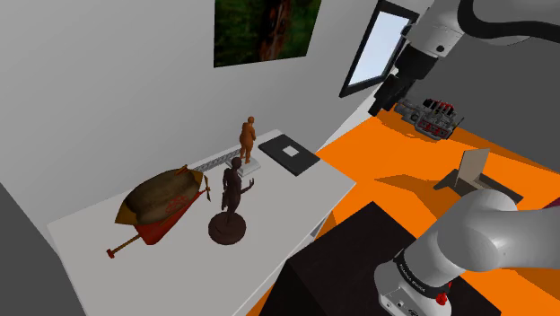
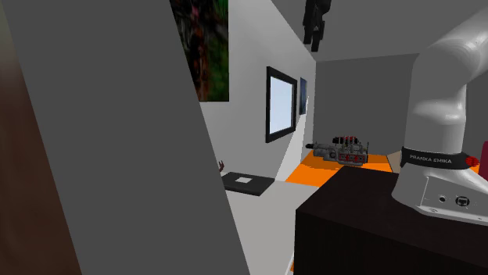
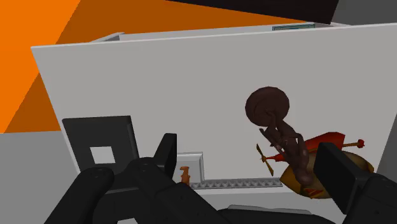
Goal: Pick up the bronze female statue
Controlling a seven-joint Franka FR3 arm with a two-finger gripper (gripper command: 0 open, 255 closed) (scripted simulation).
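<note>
two figures stand on the white table: the dark brown female statue is upright on its round base, long axis vertical, one arm out toward the shoulder view's right, just beside a red-and-brown propeller model (a smaller orange figure stands behind). the gripper hangs high above, fingers spread apart, holding nothing.

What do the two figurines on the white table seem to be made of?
Dark statue: uniform deep brown, round base included, so cast metal like aged bronze seems likely, though dark wood is possible. Orange statue: flat, even orange-brown, perhaps terracotta or painted resin; the look leaves it open.
</note>
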